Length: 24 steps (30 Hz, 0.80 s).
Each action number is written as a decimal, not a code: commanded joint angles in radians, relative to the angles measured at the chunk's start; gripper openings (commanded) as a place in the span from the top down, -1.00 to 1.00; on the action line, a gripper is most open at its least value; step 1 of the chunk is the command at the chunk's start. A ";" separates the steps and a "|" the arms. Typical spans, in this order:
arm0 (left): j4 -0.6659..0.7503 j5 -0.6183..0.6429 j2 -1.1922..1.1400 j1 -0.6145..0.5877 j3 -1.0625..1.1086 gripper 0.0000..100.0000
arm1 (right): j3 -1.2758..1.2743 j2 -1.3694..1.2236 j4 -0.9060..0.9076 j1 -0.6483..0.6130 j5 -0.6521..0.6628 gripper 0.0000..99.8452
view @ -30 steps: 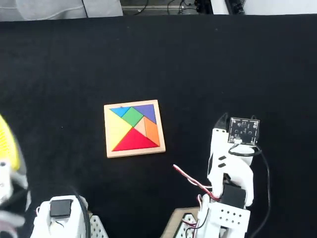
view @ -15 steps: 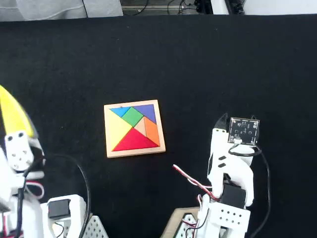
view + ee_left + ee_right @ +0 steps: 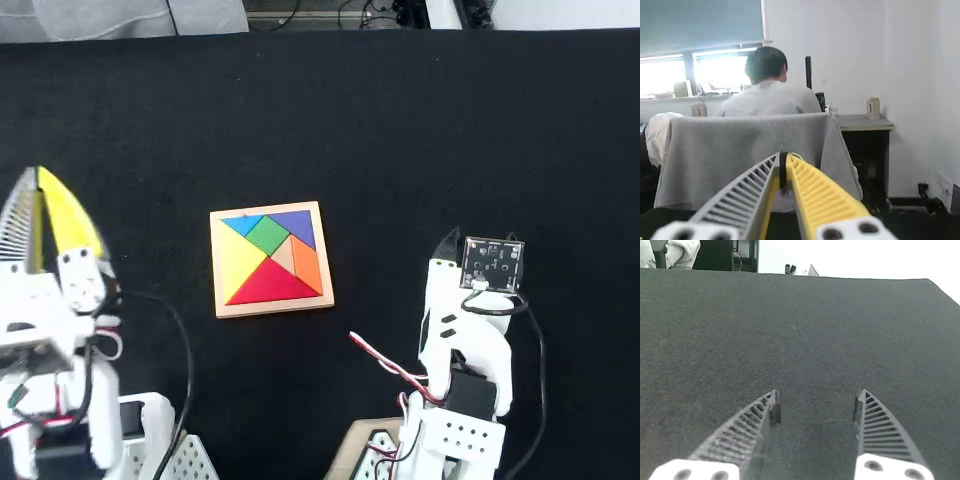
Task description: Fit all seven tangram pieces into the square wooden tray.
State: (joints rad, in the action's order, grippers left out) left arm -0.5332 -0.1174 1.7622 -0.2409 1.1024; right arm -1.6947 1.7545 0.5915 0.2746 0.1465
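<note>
The square wooden tray (image 3: 326, 260) lies mid-table in the high view, with coloured tangram pieces side by side inside it: blue (image 3: 240, 224), purple (image 3: 298, 226), green (image 3: 268, 235), yellow (image 3: 236, 263), red (image 3: 272, 284), orange (image 3: 306, 262) and a pale one (image 3: 284, 258). My left gripper (image 3: 38, 175) is raised at the table's left edge, well left of the tray, its grey and yellow fingers shut with nothing between them; its tip (image 3: 783, 155) points up at the room. My right gripper (image 3: 815, 408) stands open over bare black cloth, right of the tray.
Black cloth (image 3: 450, 130) covers the whole table. The right arm's body (image 3: 468, 330) stands at the front right, the left arm's base (image 3: 120, 440) at the front left. A grey-draped chair (image 3: 750, 150) stands beyond the table's far edge.
The left arm has swung up and rightward from the frame's left edge into full view, its gripper now raised. The right arm and the tray have not moved.
</note>
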 commanded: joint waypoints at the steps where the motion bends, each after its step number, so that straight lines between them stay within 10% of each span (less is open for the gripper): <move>1: 0.020 0.011 0.068 0.027 0.159 0.94 | 0.004 0.021 0.006 -0.017 0.014 0.51; 11: 0.374 0.017 0.049 0.028 0.607 0.94 | 0.004 0.021 0.005 -0.017 0.014 0.51; 24: 0.055 0.018 0.025 0.107 0.599 0.94 | 0.004 0.021 0.005 -0.018 0.014 0.51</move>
State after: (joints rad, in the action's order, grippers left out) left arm -0.3414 -0.1082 1.7883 -0.1872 1.6824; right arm -1.6947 1.7545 0.5915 0.2746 0.1511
